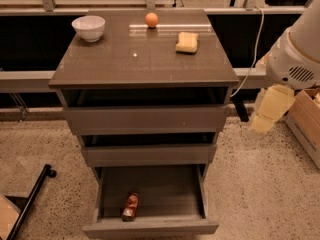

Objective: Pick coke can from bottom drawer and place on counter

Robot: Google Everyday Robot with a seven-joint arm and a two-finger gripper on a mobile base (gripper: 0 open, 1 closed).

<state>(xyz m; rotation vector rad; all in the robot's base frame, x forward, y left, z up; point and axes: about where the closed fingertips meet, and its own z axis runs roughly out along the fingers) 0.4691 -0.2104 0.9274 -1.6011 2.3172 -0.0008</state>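
- The coke can [130, 207] lay on its side on the floor of the bottom drawer [150, 229], toward 7 o'clock of that floor, close to the front panel and left of the middle.
- The bottom drawer stood pulled well out, its plain front nearest the camera.
- Above it, the middle drawer [150, 154] stood out a little, and the top drawer [146, 120] a little as well.
- The counter [142, 64] capped the cabinet, at 12 o'clock from the can.
- On the counter, a white bowl [88, 28] sat at about 10 o'clock, an orange [151, 19] at 12 o'clock by the back edge, and a yellow sponge [186, 42] at about 2 o'clock; all three stood apart from each other.
- The gripper [262, 121] hung at 3 o'clock of the cabinet, off its right side and below counter level, well apart from the can and touching nothing that could be seen.
- It was wide open.
- A cardboard box [306, 126] stood on the floor just right of the gripper, and a black bar [29, 200] lay on the floor at 8 o'clock.
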